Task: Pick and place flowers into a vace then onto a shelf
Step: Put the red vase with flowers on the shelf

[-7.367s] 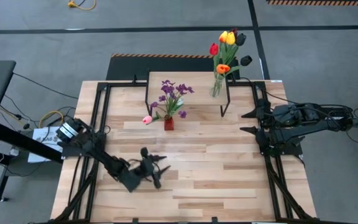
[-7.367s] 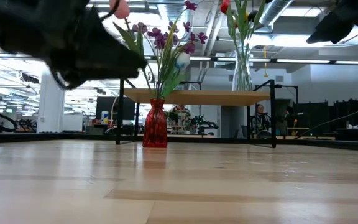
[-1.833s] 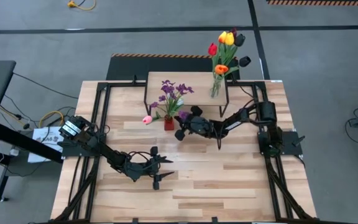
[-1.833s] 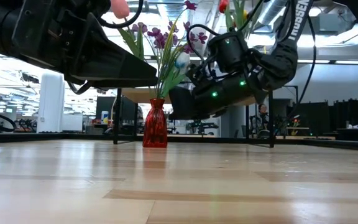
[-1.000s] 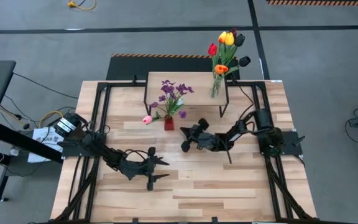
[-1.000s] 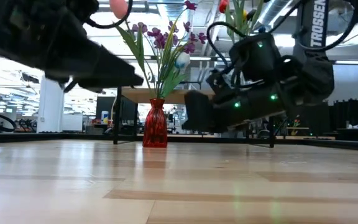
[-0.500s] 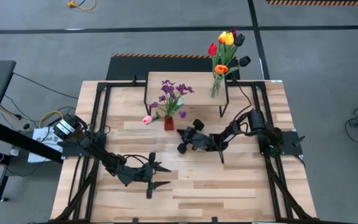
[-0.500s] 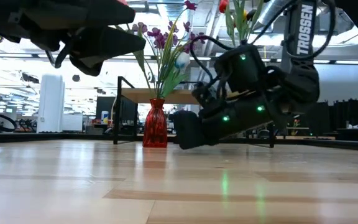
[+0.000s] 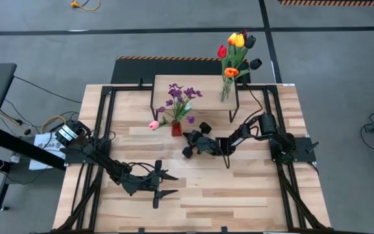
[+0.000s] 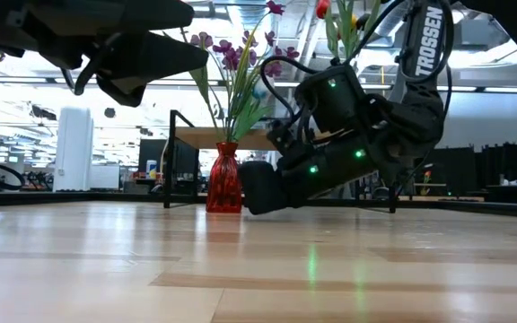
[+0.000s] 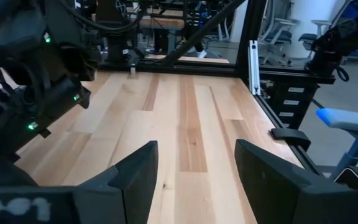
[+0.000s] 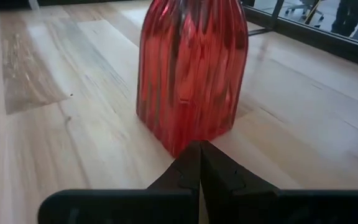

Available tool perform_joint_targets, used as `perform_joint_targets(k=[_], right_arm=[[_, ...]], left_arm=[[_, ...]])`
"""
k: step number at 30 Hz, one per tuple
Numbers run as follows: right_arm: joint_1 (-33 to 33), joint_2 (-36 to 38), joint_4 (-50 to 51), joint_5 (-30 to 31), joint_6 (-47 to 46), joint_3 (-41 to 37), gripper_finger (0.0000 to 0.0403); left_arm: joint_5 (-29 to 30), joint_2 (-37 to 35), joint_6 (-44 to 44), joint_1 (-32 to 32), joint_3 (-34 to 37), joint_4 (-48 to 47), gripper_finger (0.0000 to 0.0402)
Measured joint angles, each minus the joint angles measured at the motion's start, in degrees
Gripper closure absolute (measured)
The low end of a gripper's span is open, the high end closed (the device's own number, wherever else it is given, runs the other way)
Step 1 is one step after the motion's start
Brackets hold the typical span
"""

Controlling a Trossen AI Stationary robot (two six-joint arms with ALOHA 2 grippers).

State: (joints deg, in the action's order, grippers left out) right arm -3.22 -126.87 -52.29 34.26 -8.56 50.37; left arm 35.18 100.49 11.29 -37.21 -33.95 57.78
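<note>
The right gripper (image 9: 187, 144) is held low at 4 o'clock of the red vase (image 9: 176, 129), fingers (image 12: 197, 165) pressed together, empty. The flowers (image 9: 180, 99) are kept in that vase, on the table before the shelf (image 9: 195, 86). The left gripper (image 9: 163, 184) is spread apart, holding nothing.

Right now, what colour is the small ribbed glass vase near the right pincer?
Red: the small ribbed glass vase shows best in the right wrist view.

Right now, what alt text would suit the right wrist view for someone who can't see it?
The right gripper, fingers shut together, points at the base of a ribbed red glass vase standing upright on the light wood tabletop.
</note>
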Motion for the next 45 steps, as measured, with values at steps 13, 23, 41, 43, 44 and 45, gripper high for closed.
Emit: perform_joint_targets(k=[13,23,41,43,44,45], right_arm=[[0.0,0.0,2.62,-2.31,2.63,3.06,0.0403],[0.4,0.0,2.62,-7.34,4.67,5.27,0.0403],[-0.7,0.0,8.5,0.11,6.97,5.51,0.0403],[-0.06,0.0,8.52,0.11,6.97,5.51,0.0403],[0.23,0.0,8.52,0.12,6.97,5.51,0.0403],[0.44,0.0,8.52,0.14,6.95,5.51,0.0403]], left_arm=[[-0.02,0.0,-0.11,0.0,0.0,-0.51,0.0198],[-0.02,0.0,-0.31,0.0,0.0,-0.92,0.0198],[-0.15,0.0,-0.2,0.0,0.0,-1.46,0.0198],[-0.15,0.0,-0.2,0.0,0.0,-1.46,0.0198],[-0.15,0.0,-0.2,0.0,0.0,-1.46,0.0198],[-0.15,0.0,-0.2,0.0,0.0,-1.46,0.0198]])
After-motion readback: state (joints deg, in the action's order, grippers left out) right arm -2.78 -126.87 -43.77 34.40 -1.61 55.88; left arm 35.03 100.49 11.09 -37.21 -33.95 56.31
